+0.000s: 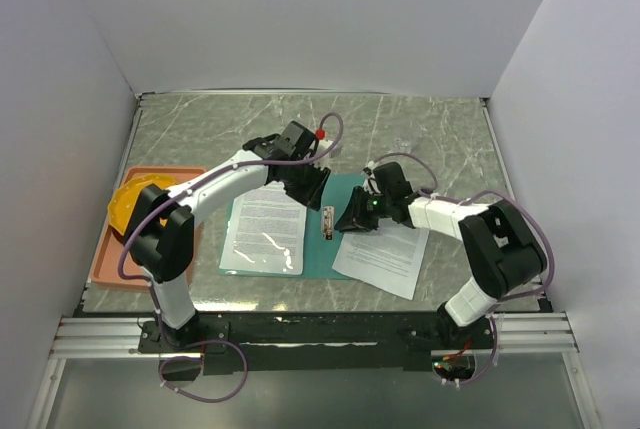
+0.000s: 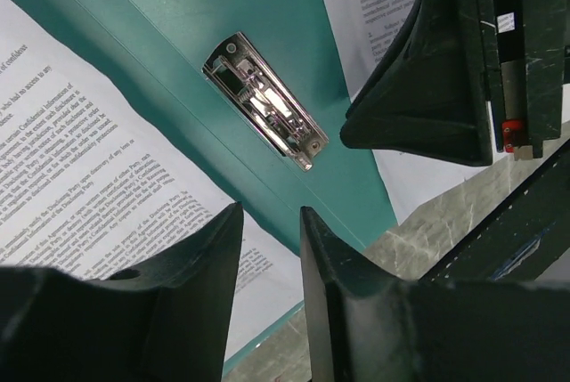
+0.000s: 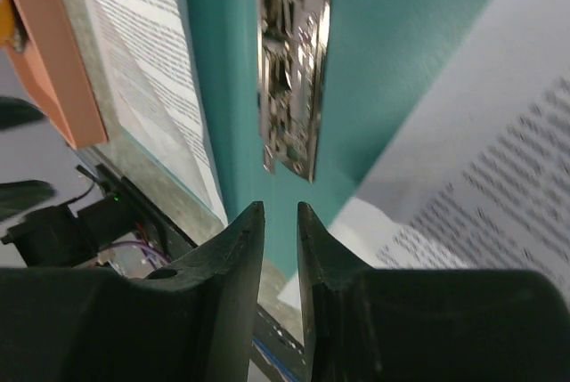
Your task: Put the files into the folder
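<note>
2 claws hang over the open folder (image 1: 322, 241), near its metal clip (image 1: 328, 222). The left gripper (image 1: 312, 189) sits just behind the clip with its fingers narrowly apart, holding nothing; the right gripper (image 1: 357, 217) sits just right of the clip, fingers almost together, also holding nothing.

The files are 2 printed batches: one sheet (image 1: 263, 229) lies on the folder's left leaf, the other sheet (image 1: 383, 252) overhangs the right leaf at a slant, partly on the table.

I judge the step in hand is working the clip; next, the slanted sheet needs squaring onto the leaf.

The grey marbled table (image 1: 430, 134) has plain white walls on 3 sides; an orange tray (image 1: 112, 259) rests at the left edge.
</note>
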Robot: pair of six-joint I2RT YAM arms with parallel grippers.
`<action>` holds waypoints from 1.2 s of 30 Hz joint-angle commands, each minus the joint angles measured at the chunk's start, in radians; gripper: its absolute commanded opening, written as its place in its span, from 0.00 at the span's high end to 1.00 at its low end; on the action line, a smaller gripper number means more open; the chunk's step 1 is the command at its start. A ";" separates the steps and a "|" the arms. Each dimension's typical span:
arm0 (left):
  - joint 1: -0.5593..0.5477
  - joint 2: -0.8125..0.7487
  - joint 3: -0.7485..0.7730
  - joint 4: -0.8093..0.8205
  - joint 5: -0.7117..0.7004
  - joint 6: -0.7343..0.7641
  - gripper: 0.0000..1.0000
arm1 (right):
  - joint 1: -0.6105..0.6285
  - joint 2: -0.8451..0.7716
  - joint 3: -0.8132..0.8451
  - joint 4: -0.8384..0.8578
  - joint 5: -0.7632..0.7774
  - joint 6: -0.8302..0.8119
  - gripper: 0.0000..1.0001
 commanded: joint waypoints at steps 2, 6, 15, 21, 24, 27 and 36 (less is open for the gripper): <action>0.002 0.024 -0.023 0.042 0.037 -0.059 0.62 | 0.003 0.059 0.039 0.133 -0.029 0.030 0.71; -0.001 0.039 -0.052 0.059 0.055 -0.077 0.64 | 0.012 0.092 0.050 0.125 -0.023 0.033 0.71; -0.061 0.041 -0.117 0.142 0.061 -0.091 0.66 | 0.022 0.148 0.053 0.126 0.002 0.048 0.75; -0.081 0.048 -0.178 0.197 0.044 -0.105 0.66 | 0.040 0.178 0.055 0.128 0.032 0.062 0.76; -0.083 0.048 -0.203 0.212 0.031 -0.109 0.65 | 0.052 0.182 0.044 0.139 0.046 0.066 0.76; -0.083 0.050 -0.218 0.218 0.020 -0.114 0.65 | 0.066 0.187 0.043 0.140 0.074 0.066 0.76; -0.081 0.047 -0.239 0.214 -0.048 -0.092 0.67 | 0.097 0.191 0.039 0.103 0.192 0.080 0.89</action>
